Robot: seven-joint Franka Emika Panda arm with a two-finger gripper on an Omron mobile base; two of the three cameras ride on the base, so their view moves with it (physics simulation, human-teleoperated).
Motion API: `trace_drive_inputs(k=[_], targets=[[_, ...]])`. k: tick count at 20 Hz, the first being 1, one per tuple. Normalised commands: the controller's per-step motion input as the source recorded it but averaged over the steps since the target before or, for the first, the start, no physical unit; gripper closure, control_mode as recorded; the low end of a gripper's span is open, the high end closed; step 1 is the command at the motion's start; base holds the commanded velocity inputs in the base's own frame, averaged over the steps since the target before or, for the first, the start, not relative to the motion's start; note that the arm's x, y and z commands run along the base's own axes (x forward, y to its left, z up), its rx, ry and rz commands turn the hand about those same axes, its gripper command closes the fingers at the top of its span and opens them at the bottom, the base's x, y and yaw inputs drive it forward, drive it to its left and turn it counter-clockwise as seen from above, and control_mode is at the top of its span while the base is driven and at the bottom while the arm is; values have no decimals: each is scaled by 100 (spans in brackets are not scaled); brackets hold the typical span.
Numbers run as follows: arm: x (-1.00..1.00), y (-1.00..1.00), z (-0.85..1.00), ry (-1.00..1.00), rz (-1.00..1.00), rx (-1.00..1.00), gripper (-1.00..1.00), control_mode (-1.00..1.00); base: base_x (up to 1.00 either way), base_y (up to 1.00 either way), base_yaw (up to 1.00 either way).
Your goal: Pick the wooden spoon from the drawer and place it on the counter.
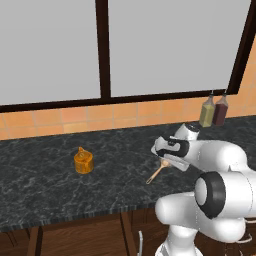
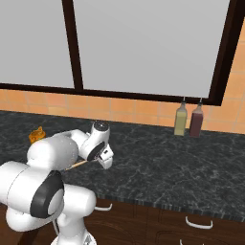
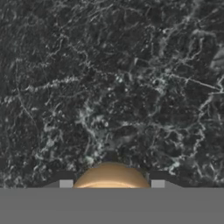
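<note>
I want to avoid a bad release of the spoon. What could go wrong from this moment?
1. The wooden spoon hangs from the hand by its bowl end, handle slanting down over the counter. If released from here, it may bounce or roll.
2. The handle tip points toward the counter's front edge, so the spoon might slide off.
3. In the hand view only the bowl shows between the fingertips, so the grip may be shallow.

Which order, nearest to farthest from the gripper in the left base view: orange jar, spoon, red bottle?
1. Spoon: at the gripper, over the counter.
2. Red bottle: back right, by the wall.
3. Orange jar: far left.
</note>
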Motion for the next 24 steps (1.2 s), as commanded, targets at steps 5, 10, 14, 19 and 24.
trace_drive_inputs(k=[5, 10, 14, 19, 24], targets=[[18, 0, -19, 0, 0, 0, -100, -100, 0, 0, 0], [0, 0, 0, 0, 0, 0, -100, -100, 0, 0, 0], [0, 0, 26, 0, 0, 0, -100, -100, 0, 0, 0], [-8, 1, 68, 0, 0, 0, -100, -100, 0, 0, 0], [-61, 25, 85, 0, 9, -4, -100, -100, 0, 0, 0]])
